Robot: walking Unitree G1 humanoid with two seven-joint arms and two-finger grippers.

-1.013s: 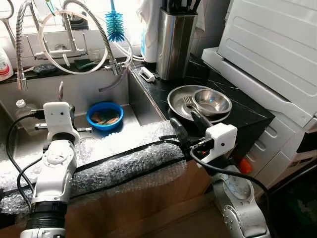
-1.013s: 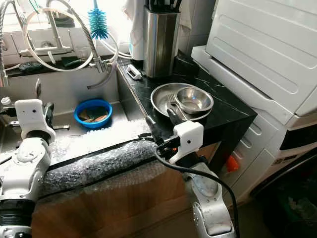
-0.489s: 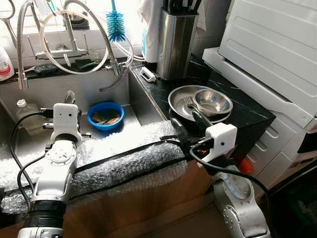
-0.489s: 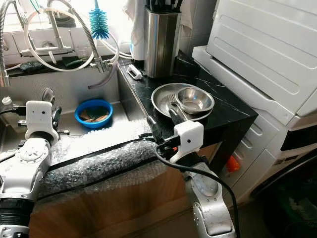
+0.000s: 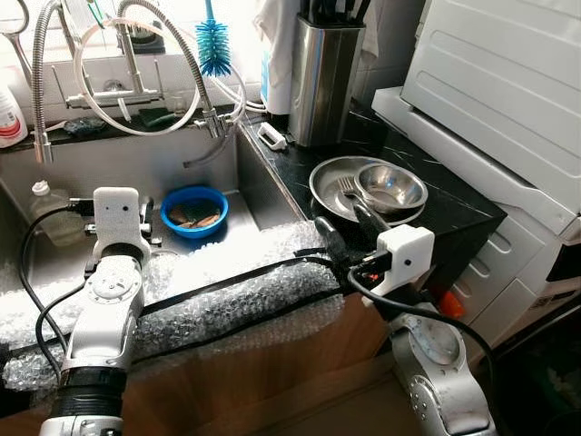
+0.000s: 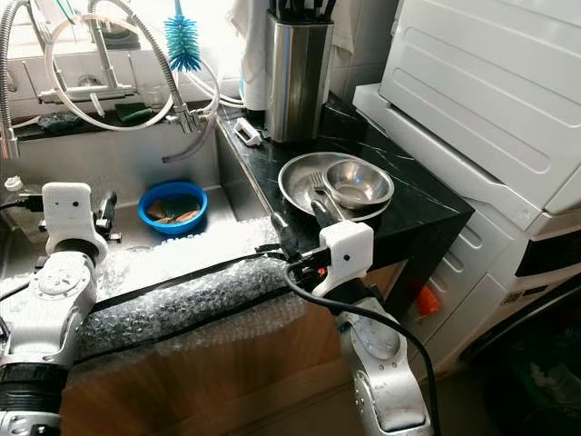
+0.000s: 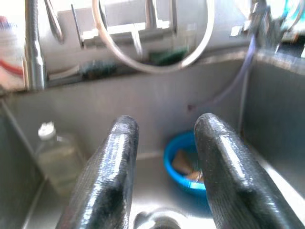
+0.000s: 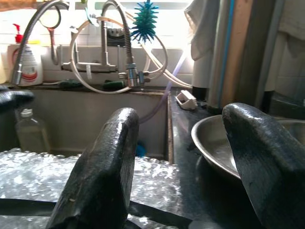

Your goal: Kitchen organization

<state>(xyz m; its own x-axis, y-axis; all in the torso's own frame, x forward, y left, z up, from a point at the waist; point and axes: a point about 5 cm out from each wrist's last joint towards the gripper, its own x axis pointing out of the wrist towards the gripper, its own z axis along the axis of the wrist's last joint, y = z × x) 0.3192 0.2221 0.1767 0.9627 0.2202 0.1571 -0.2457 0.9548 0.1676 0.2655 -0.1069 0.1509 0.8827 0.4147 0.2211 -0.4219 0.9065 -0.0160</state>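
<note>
A blue bowl [image 5: 193, 209] with scraps in it sits on the floor of the steel sink [image 5: 245, 173]. My left gripper [image 7: 167, 123] hovers over the sink just left of the bowl, open, with nothing between its fingers. On the black counter [image 5: 454, 213] to the right lies a steel plate [image 5: 329, 186] holding a small steel bowl [image 5: 390, 186] and a fork [image 5: 349, 189]. My right gripper [image 5: 349, 229] is at the counter's front corner, just short of the plate, open and empty.
Bubble wrap [image 5: 227, 291] with a black cable covers the sink's front edge. A clear bottle [image 5: 50, 213] stands at the sink's left. Behind are the faucet hoses [image 5: 136, 64], a blue brush [image 5: 211, 41] and a steel knife block [image 5: 322, 77]. A white appliance [image 5: 508, 82] is on the right.
My left wrist has shifted slightly over the sink. A shiny spoon-like thing that stood just above it in the earlier frames is gone from there. The right arm has stayed put.
</note>
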